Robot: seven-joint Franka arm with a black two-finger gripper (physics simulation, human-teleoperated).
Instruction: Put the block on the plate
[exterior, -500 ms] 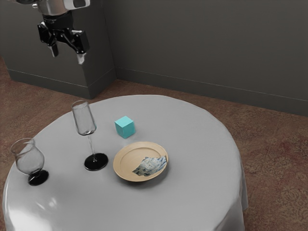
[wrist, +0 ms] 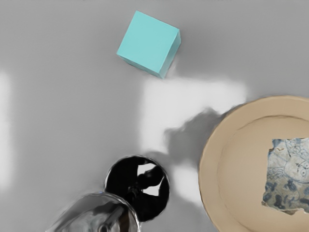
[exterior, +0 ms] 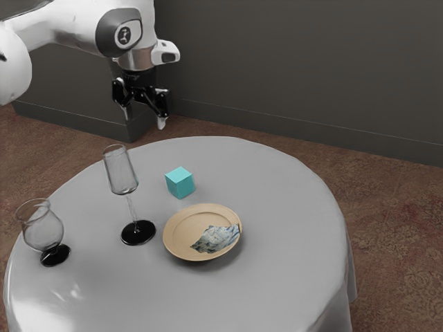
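Spread jaws have moved nearer; open tablecloth separates block from plate.

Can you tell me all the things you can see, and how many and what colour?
block: one, turquoise, on the tablecloth near the plate
plate: one, tan with a blue-grey picture, on the tablecloth
tall glass: one, clear with black foot, beside the plate
round glass: one, clear with black foot, toward the exterior view's left
tablecloth: one, grey, over the table
wall: dark grey, behind
floor: reddish-brown, below
arm: one, mostly white, upper left
end effector: one, black, open, in the air
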